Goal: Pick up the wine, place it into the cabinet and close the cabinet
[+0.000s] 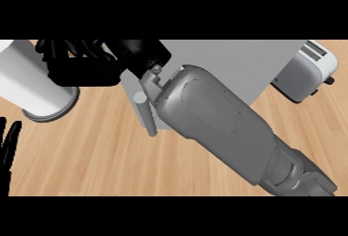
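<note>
While the right hand reaches far left by the cabinet, fingers curled, I cannot tell if it holds anything; the wine is hidden. Left hand rests at the left edge. Closing probably comes next.

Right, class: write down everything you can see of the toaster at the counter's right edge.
The toaster is a rounded, silver-grey box that looks like brushed metal, with slots along its top and a small dark knob on its side. It stands tilted in the view at the upper right, on the wooden counter, close beside the grey cabinet. Neither hand touches it.
</note>
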Tool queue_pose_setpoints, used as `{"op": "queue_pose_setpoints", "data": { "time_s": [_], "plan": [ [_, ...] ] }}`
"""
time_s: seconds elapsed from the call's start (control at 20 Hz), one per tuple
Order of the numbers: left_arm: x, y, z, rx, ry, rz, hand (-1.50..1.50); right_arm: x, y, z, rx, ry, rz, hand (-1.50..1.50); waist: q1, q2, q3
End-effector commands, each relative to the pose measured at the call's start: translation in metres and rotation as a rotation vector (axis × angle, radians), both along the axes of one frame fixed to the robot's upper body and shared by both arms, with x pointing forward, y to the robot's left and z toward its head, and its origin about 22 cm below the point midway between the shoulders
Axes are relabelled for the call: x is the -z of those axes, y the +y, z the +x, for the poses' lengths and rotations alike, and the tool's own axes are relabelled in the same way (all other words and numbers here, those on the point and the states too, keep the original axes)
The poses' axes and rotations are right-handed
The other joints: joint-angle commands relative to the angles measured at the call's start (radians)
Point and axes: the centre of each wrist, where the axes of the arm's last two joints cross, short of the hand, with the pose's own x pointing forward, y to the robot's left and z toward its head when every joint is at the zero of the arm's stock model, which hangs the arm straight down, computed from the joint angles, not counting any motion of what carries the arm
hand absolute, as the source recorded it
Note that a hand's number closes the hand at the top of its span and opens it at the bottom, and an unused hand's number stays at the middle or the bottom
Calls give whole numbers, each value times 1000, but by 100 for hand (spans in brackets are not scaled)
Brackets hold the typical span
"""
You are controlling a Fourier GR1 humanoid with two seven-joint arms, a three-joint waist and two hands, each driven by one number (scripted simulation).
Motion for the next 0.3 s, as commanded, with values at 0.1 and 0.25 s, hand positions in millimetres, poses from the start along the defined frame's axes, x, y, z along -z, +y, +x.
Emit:
{"op": "queue_pose_setpoints", "data": {
  "time_s": [0.1, 0.25],
  "plan": [
    [-8, -1, 0, 14, 10, -5, -150, 22, -60, 56, 261, 28, -46, 150, -24, 43, 31],
    [-5, 0, 3, -6, -7, -2, -150, 28, -46, 52, 237, 30, -48, 150, -30, 41, 30]
  ]
}}
